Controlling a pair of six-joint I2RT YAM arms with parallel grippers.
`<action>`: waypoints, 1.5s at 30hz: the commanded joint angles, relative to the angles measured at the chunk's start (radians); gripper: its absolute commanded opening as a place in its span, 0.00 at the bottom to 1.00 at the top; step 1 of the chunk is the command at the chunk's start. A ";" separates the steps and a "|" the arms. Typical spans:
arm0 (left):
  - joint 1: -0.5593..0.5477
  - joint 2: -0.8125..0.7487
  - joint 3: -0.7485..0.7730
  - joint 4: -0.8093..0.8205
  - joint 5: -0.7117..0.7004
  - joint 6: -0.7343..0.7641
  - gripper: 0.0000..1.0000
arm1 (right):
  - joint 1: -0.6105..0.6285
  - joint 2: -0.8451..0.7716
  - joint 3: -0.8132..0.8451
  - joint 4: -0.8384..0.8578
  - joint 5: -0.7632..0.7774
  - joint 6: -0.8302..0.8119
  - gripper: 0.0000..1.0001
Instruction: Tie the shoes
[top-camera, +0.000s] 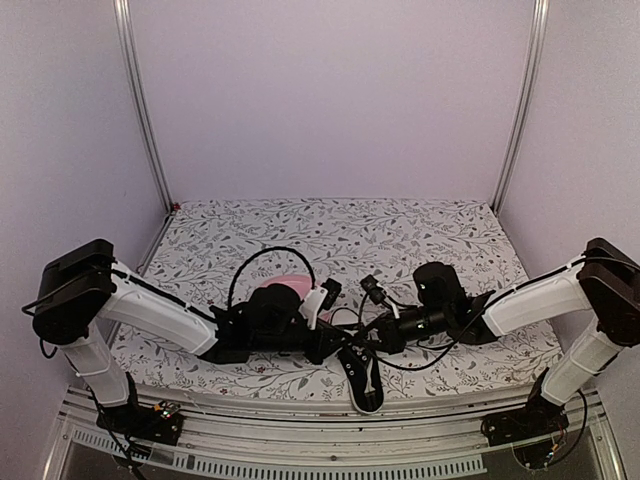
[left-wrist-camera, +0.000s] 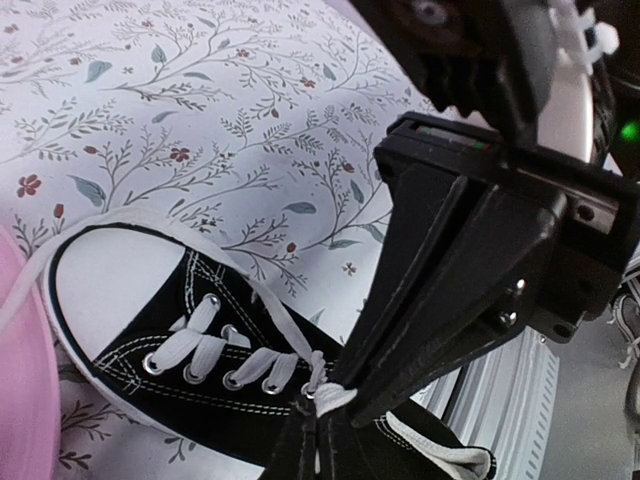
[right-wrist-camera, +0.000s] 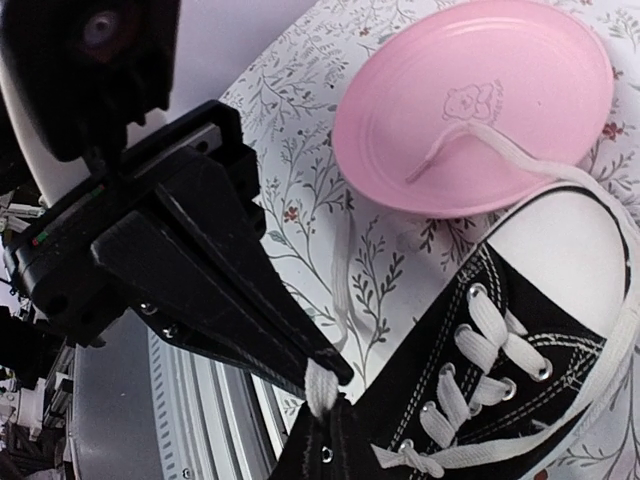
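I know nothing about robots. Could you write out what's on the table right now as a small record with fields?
Shoe: one black sneaker with a white toe cap, lying on the floral cloth
Laces: white laces threaded through the eyelets, no bow visible
Left gripper: shut, pinching the laces near the top eyelets
Right gripper: shut, pinching the laces at the same spot
Plate: pink plate beside the toe
Loose lace end: lying across the plate
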 joint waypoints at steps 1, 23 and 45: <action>0.002 -0.008 0.019 0.019 0.022 0.010 0.00 | 0.005 0.005 0.022 0.041 0.021 -0.002 0.03; 0.156 -0.157 0.048 -0.248 -0.027 0.192 0.48 | 0.006 -0.140 -0.122 0.020 0.125 0.037 0.02; 0.297 0.300 0.461 -0.398 0.336 0.483 0.41 | 0.006 -0.120 -0.124 0.059 0.102 0.061 0.02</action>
